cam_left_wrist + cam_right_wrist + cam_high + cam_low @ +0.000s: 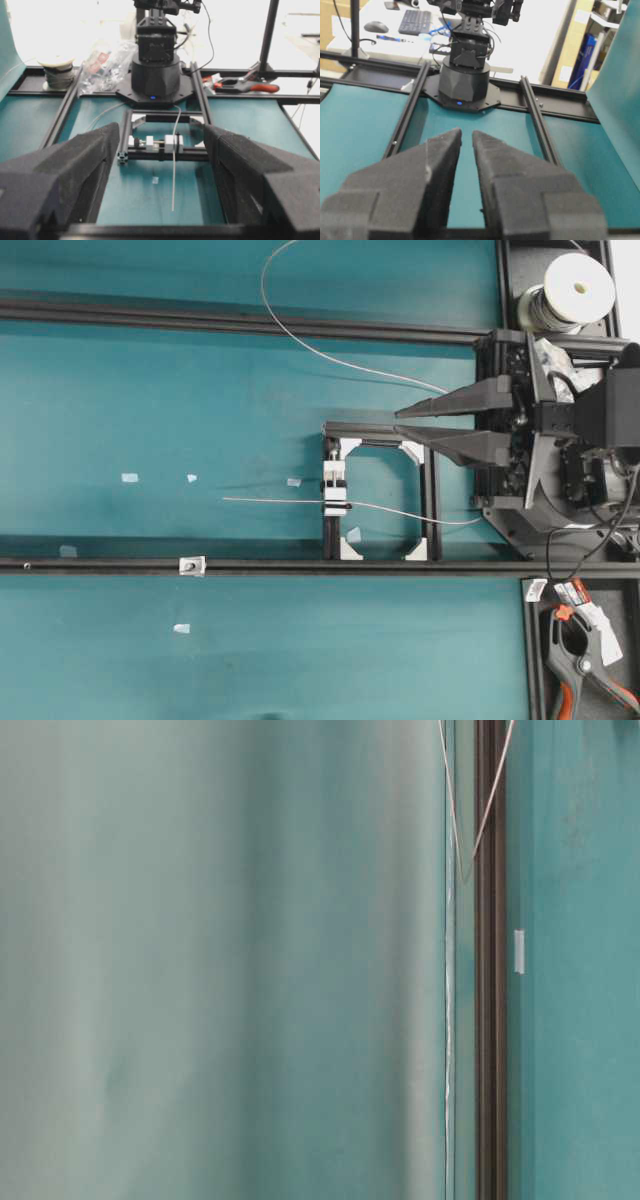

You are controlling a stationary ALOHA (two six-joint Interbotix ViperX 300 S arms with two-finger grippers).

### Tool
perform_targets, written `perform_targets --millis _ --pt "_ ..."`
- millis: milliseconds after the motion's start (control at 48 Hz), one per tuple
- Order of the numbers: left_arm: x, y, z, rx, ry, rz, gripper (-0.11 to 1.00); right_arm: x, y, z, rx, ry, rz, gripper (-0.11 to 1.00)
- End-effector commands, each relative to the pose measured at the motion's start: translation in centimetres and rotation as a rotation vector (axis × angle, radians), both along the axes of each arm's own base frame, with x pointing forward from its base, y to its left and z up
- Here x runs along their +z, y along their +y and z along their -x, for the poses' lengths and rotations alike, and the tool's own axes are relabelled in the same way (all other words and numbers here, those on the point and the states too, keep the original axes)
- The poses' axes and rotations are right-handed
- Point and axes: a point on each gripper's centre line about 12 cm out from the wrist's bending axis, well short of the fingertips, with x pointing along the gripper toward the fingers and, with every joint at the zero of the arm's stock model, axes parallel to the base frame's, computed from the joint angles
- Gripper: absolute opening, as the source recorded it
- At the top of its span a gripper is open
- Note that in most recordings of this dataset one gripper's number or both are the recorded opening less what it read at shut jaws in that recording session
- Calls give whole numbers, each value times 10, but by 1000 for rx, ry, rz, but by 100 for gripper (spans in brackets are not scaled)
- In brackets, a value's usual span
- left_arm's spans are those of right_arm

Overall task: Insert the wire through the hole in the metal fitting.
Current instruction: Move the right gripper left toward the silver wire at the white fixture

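Wire (pixel 280 502) through white clamp (pixel 335 483), metal fitting (pixel 189 564) on rail (pixel 100 565), left gripper (pixel 160 130) spread, right gripper (pixel 466 136) narrowly parted, empty

**Clutter around my workspace**

I see a teal tabletop (pixel 150 410) crossed by black rails (pixel 200 318), pale tape scraps (pixel 129 478), a white clamp block (pixel 335 490) in a black frame (pixel 430 500), a wire spool (pixel 565 292), and an orange-handled clamp (pixel 580 665).

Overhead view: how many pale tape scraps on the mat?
6 scraps: three in a row left of the frame, one inside it, one above the lower rail, one below it; more may be hidden.
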Motion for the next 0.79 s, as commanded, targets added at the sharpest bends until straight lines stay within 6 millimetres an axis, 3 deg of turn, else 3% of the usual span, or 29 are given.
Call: perform_targets --millis 0,42,146,229,458,542,625,771 --pt "3 1 -3 10 -3 9 24 2 -2 -2 -7 -2 -9 24" --pt "2 2 -3 10 0 7 22 1 -2 -3 -7 3 -12 22" --pt "-1 2 -2 13 6 1 2 -2 -3 -7 -11 17 -18 2" --pt "-1 2 -2 16 6 1 -6 -3 -3 -9 -14 23 -18 -3" --pt "-1 2 -3 15 9 7 -7 -5 -3 -9 -15 34 -32 -3" --pt "-3 2 -3 16 17 4 -1 -5 -3 -9 -12 32 -63 -3" --pt "-8 3 -6 16 37 -1 11 -5 -3 -10 -10 35 -104 0" --pt "-24 3 -19 16 117 -19 48 -8 -4 -11 -8 47 -143 28"
